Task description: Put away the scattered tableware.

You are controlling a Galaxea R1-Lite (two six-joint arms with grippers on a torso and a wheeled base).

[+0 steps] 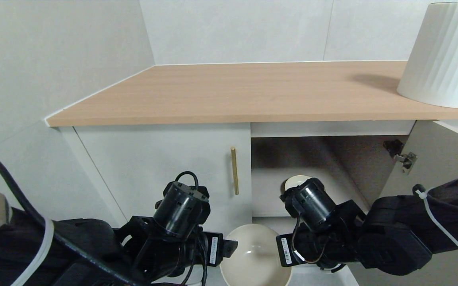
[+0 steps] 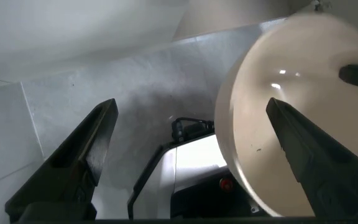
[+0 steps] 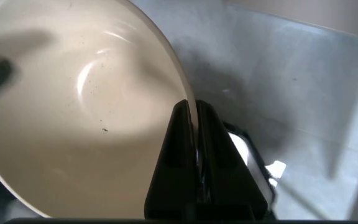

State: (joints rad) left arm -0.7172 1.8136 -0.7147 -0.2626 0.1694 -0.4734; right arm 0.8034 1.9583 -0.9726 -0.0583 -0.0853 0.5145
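A cream bowl [image 1: 255,254] hangs low in front of the open cabinet, its opening facing up between my two wrists. My right gripper [image 1: 284,249] is shut on the bowl's rim; in the right wrist view its fingers [image 3: 194,149] pinch the edge of the bowl [image 3: 73,106]. My left gripper [image 1: 231,247] sits at the bowl's other side and is open. In the left wrist view its fingers [image 2: 86,162] are spread wide beside the bowl [image 2: 278,112]. Another cream dish [image 1: 295,182] rests inside the cabinet, partly hidden behind my right wrist.
A wooden countertop [image 1: 233,91] runs above the cabinet, with a white ribbed container [image 1: 443,51] at its right end. The left door with a brass handle [image 1: 234,176] is closed. The right door [image 1: 431,167] stands swung open.
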